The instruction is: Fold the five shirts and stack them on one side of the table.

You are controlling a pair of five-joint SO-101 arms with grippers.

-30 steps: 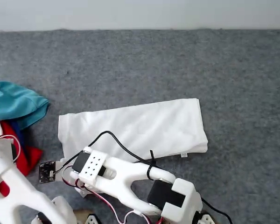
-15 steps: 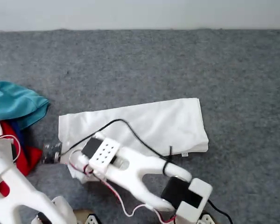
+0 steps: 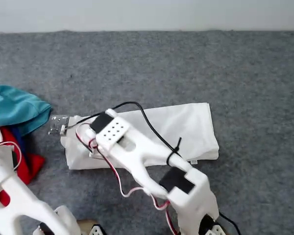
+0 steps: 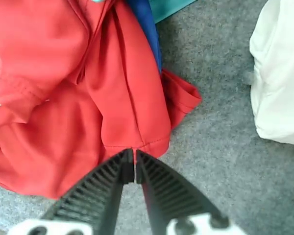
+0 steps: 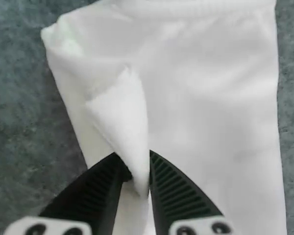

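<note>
The right gripper (image 5: 137,171) is clamped on the white shirt (image 5: 210,98). Its 2 black ribbed fingers (image 5: 103,183) pinch a raised peak of cloth near one end of the shirt, and the cloth runs up from between the jaws as 1 pointed flap. In the high view the right arm (image 3: 137,156) lies slantwise across the white shirt (image 3: 186,132), with its wrist over the shirt's end nearest the coloured clothes. That end looks bunched and doubled over. The rest of the shirt lies flat as a long folded band on the grey table covering (image 3: 186,63), with a small tag showing at its near edge.

The left gripper (image 4: 134,157) is closed, its 2 fingertips (image 4: 125,164) pressed together with barely a slit between them. They hover above the hem of the red shirt (image 4: 63,98) — whether any cloth is caught between them cannot be told. The left arm (image 3: 14,200) stands beside the white shirt's bunched end, on the near side of the coloured clothes.

The red shirt (image 3: 32,164) lies crumpled just beside the white shirt (image 4: 279,73), with a strip of grey table covering between them. A blue shirt (image 4: 147,34) shows as a narrow band touching the red one, on its side away from the left gripper. A teal shirt (image 3: 17,107) is heaped past both — it is near the white shirt's bunched end but apart from it.
</note>
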